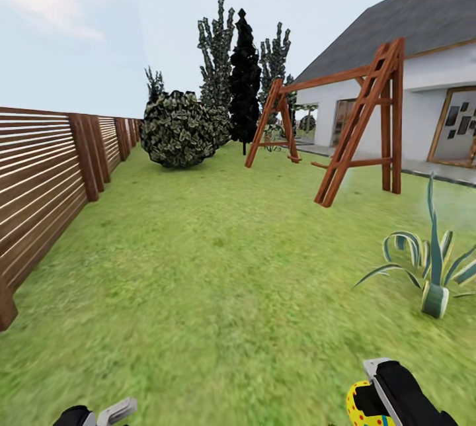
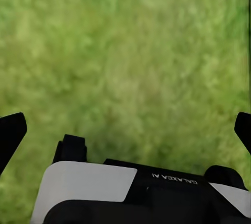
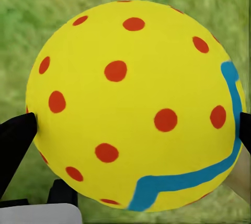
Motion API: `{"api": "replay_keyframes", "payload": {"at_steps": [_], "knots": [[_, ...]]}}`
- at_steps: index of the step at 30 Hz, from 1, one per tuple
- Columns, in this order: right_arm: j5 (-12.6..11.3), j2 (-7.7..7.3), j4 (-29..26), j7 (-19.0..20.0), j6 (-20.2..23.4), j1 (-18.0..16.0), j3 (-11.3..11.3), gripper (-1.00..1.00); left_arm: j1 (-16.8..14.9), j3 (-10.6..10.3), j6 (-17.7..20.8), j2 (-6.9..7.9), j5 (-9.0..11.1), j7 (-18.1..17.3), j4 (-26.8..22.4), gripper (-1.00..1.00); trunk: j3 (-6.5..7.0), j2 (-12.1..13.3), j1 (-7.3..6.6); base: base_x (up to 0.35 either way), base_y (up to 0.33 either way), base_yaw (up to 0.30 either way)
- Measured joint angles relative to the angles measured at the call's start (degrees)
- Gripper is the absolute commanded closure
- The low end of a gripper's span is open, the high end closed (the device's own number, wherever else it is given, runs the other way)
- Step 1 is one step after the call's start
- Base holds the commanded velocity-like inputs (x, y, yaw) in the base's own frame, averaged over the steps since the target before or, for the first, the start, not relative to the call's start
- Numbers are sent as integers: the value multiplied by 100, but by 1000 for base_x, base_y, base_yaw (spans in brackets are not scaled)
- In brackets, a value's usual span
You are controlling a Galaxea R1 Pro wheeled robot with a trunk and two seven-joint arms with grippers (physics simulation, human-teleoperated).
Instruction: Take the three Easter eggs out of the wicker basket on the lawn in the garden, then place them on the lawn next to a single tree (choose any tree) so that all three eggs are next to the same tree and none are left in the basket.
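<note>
Grass (image 1: 218, 294) runs far toward the fence and swing. Near right, the right claw (image 3: 130, 125) pinches a smooth, slippery-looking egg (image 3: 133, 104) across its middle (probably light); left claw (image 2: 125, 130) gapes empty.

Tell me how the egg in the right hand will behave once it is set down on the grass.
The Easter egg is rounded and smooth, so it may roll a little when released. The lawn looks flat, which should stop it soon. Its glossy shell looks rigid and possibly slippery; the right hand grips it only at two sides.
</note>
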Motion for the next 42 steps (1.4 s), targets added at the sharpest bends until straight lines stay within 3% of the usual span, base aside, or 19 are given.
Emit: {"api": "replay_keyframes", "payload": {"at_steps": [9,19,36,42], "knots": [[1,0,1,0,-1,0,0,100,0,4,1,-9,0,-1,-1,-100,0,0,-2,282,113,-300],[1,0,2,0,-3,0,0,100,0,7,4,-5,7,-6,6,-100,0,0,0,22,301,-300],[1,0,2,0,-3,0,0,100,0,-19,13,-9,-5,2,6,-100,0,0,-2,215,287,-300],[0,0,-15,0,0,0,0,100,0,-10,1,-17,5,8,9,-100,0,0,-1,159,95,-300]]}}
